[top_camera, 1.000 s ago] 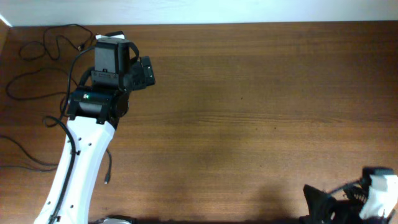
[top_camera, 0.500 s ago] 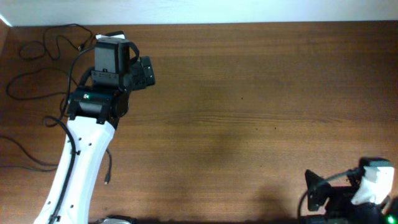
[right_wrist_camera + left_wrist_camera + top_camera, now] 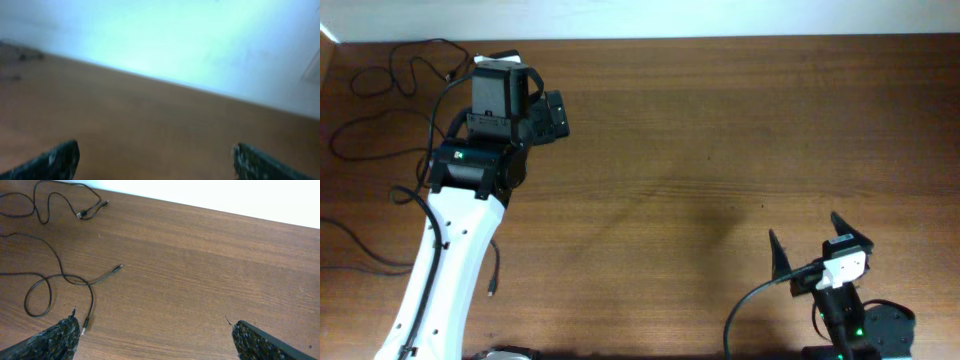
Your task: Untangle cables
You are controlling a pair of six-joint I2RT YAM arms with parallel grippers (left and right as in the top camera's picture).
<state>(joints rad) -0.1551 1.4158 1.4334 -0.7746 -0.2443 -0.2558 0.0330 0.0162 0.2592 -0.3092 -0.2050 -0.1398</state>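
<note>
Several thin black cables lie as loose strands on the wooden table at the far left. One cable (image 3: 382, 68) loops near the back edge, another cable (image 3: 355, 128) curves below it. In the left wrist view, one strand (image 3: 47, 207) ends in small plugs (image 3: 92, 211); a second strand (image 3: 47, 282) forms a loop with a metal tip (image 3: 117, 267). My left gripper (image 3: 155, 341) stands open just right of the strands, with nothing between its fingers. My right gripper (image 3: 812, 245) is open and empty at the front right, far from the cables.
The white left arm (image 3: 450, 250) runs from the front edge up the table's left side. A thin cord with a plug (image 3: 492, 288) shows beside it. The right wrist view is blurred, showing bare table and a pale wall (image 3: 175, 35).
The right arm has come in from the bottom right corner, moving left and further onto the table, its open fingers now in full view. The left arm and the cables have not moved.
</note>
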